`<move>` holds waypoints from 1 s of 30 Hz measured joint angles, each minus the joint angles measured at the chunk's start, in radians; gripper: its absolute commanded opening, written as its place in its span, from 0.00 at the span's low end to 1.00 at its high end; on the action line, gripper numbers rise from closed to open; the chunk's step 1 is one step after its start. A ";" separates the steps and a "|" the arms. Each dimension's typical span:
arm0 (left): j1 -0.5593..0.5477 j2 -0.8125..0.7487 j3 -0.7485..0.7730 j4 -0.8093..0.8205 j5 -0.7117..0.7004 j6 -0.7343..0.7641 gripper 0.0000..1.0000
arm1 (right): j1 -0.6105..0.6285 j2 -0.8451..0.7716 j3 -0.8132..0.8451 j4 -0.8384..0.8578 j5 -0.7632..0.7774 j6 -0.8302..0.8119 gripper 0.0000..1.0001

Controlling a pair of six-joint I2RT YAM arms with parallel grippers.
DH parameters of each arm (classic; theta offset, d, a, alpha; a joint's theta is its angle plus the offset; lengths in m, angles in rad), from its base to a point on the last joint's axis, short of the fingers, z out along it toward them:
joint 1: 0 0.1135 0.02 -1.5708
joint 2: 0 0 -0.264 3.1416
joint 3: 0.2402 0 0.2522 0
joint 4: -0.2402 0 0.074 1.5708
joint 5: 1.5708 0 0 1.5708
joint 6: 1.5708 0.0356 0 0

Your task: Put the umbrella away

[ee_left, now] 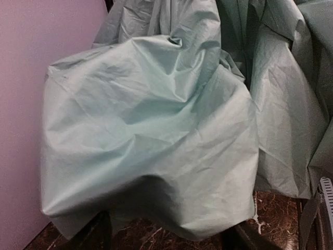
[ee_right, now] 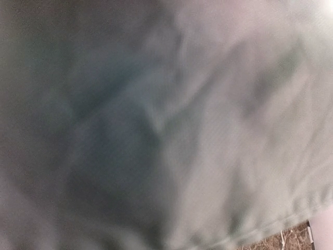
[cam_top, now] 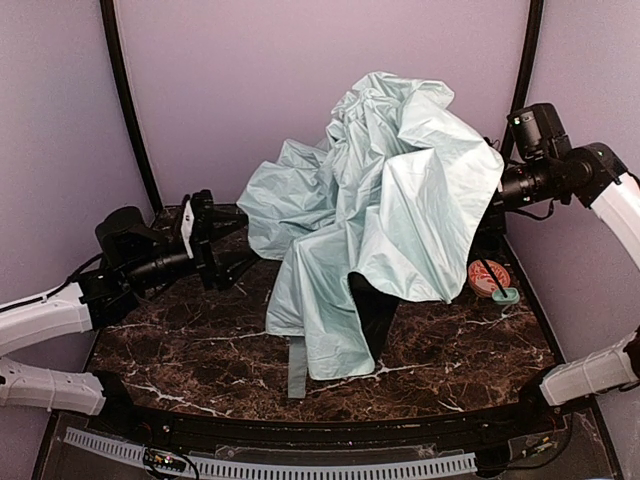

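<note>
1. Table [cam_top: 170,350]: dark marbled top. Bare surface shows along the near edge and at the near left. Purple walls [cam_top: 300,70] and two black poles [cam_top: 125,100] close in the back and both sides.
2. Umbrella [cam_top: 400,200]: collapsed, with mint fabric heaped from the centre to the right rear and tallest at the right rear. Black lining shows at the lower front, touching the table. It blocks the middle of the table.
3. Right arm [cam_top: 545,170]: the wrist enters the fabric from the right. The right gripper is buried under the fabric with its jaws closed. Its wrist view shows only blurred fabric, so what it pinches cannot be told.
4. Left gripper [cam_top: 240,240]: at the left rear, just beside the fabric's left hem. The fingers [ee_left: 96,234] stand apart with nothing gripped, and a fabric bulge fills the space ahead.
5. Orange-and-white round object [cam_top: 487,276]: near the right edge, partly under the right hem. A small mint piece [cam_top: 506,295] lies against it.
6. Fabric strip [cam_top: 297,372]: trails from the front hem onto the table.
</note>
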 measured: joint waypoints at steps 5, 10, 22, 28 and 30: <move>0.089 -0.093 0.078 -0.090 0.026 -0.028 0.89 | 0.000 -0.005 -0.008 0.000 0.011 0.000 0.00; 0.159 -0.016 0.230 -0.171 0.093 -0.063 0.90 | 0.000 -0.006 -0.010 0.001 0.013 0.000 0.00; 0.311 -0.093 0.280 -0.290 0.411 -0.124 0.85 | 0.000 -0.046 -0.037 0.023 0.060 0.010 0.00; 0.311 -0.013 0.380 -0.314 0.418 -0.173 0.93 | 0.000 -0.041 -0.037 0.031 0.058 0.010 0.00; 0.311 0.061 0.409 -0.301 0.416 -0.193 0.91 | 0.000 -0.034 -0.037 0.031 0.058 0.010 0.00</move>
